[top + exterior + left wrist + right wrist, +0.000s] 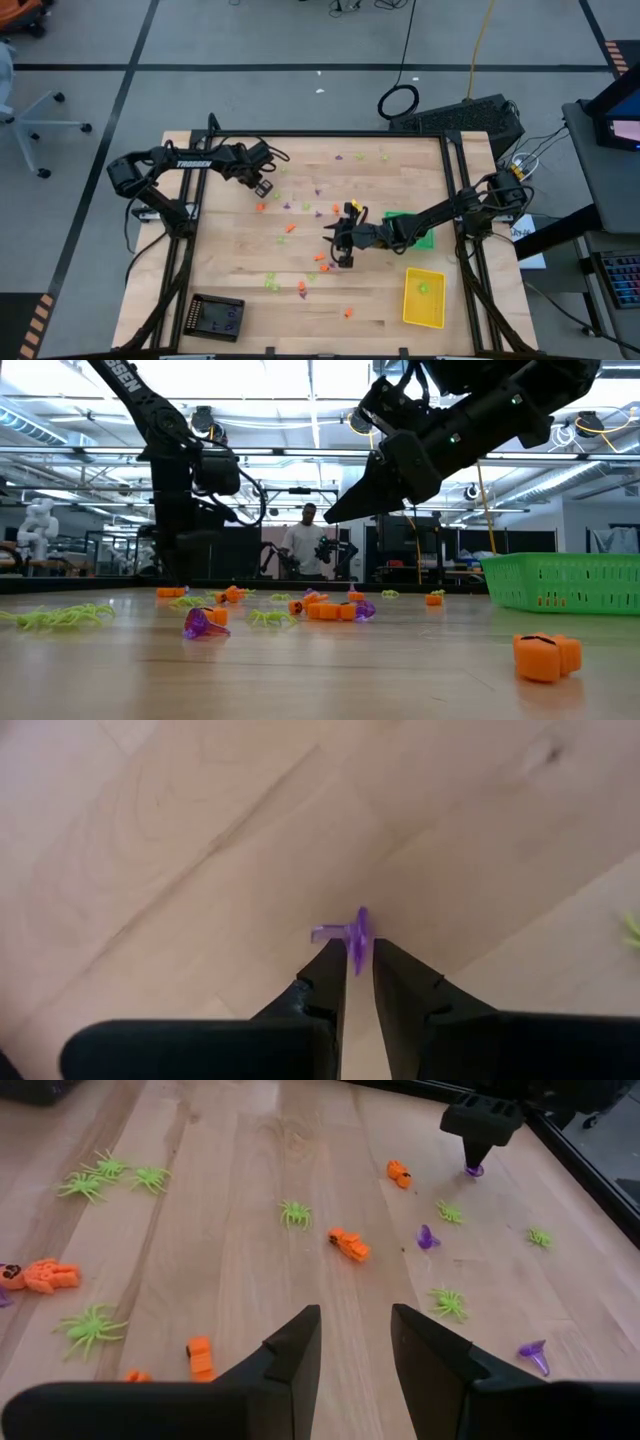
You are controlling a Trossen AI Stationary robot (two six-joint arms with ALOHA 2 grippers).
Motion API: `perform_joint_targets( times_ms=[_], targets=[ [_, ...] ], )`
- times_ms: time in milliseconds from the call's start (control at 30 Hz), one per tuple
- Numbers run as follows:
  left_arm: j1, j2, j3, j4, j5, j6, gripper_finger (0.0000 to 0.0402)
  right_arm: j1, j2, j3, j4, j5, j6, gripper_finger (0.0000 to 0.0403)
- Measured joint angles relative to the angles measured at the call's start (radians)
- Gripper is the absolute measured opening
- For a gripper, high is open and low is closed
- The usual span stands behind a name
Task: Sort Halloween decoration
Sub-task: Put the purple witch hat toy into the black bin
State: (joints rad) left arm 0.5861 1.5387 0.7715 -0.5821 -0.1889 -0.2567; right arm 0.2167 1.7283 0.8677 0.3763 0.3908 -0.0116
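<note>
A: Where are the trinkets (318, 262)?
B: Scattered over the table (230, 260): orange, purple, lime. One purple trinket (352, 931) is between the left gripper's still-open fingertips, far left, at the tabletop.
A: And the right gripper (352, 1342)?
B: Mid-table, raised above the table, jaws apart, holding nothing.
A: The trays?
B: Green tray (565, 581) on the right, yellow tray (423, 297) near right, black tray (216, 317) near left.

Grey floor (250, 40) all round the wooden table (300, 310), crossed by black tape lines (300, 67). Bright ceiling lights (300, 390) overhead, a white office chair (35, 120) off to one side, and a person (305, 540) standing at the far end.
</note>
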Motion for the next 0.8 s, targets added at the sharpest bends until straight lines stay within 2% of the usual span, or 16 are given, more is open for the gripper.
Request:
perform_joint_targets(
  times_ms=[800],
  targets=[
    [-0.019, 0.000, 0.000, 0.051, -0.001, 0.062, 0.0047, -0.007, 0.000, 0.000, 0.000, 0.000, 0.003, 0.0110]
  ],
)
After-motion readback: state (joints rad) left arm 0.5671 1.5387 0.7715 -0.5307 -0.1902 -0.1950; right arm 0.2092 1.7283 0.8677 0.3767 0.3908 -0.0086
